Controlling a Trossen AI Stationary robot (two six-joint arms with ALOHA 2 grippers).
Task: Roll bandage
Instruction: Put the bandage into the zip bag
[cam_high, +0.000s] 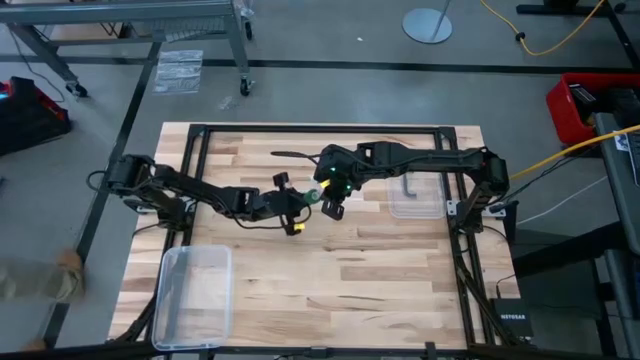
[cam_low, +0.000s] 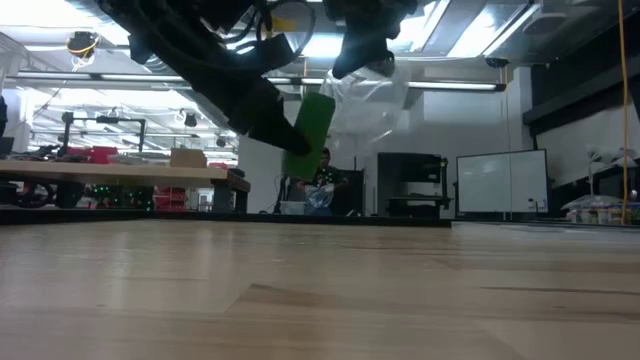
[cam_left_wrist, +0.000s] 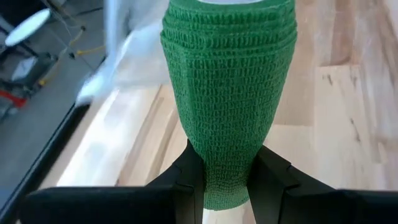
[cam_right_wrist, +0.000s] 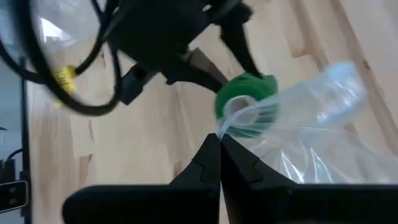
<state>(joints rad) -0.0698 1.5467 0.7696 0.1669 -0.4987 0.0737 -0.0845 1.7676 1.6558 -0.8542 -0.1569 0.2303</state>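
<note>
The bandage (cam_left_wrist: 227, 93) is a bright green roll, held in the air over the table's middle by my left gripper (cam_left_wrist: 227, 190), which is shut on it. In the high view it shows as a green spot (cam_high: 312, 197) between my two grippers. A crinkly clear plastic bag (cam_right_wrist: 311, 124) hangs beside the roll's far end (cam_right_wrist: 245, 99). My right gripper (cam_right_wrist: 219, 140) is shut on the bag and stands just above and to the right of the roll. My left gripper pinches the roll's near end (cam_left_wrist: 227, 177) between its two fingers (cam_left_wrist: 189, 180), where the roll's wall is dented in. It comes from the table's left, slanting down. The roll sits tilted, lifted clear of the table (cam_low: 310, 135). My right gripper pinches the bag's edge at its mouth (cam_right_wrist: 225, 127) between its shut fingers, slanting down from above. The bag (cam_low: 375, 100) hangs below the fingers, clear of the table, beside the roll.
A clear plastic box (cam_high: 195, 295) stands at the table's near left. A second clear tray (cam_high: 415, 195) lies at the right, under my right arm. A person's trouser leg shows beyond the table's left edge. Bare wood lies along the near side.
</note>
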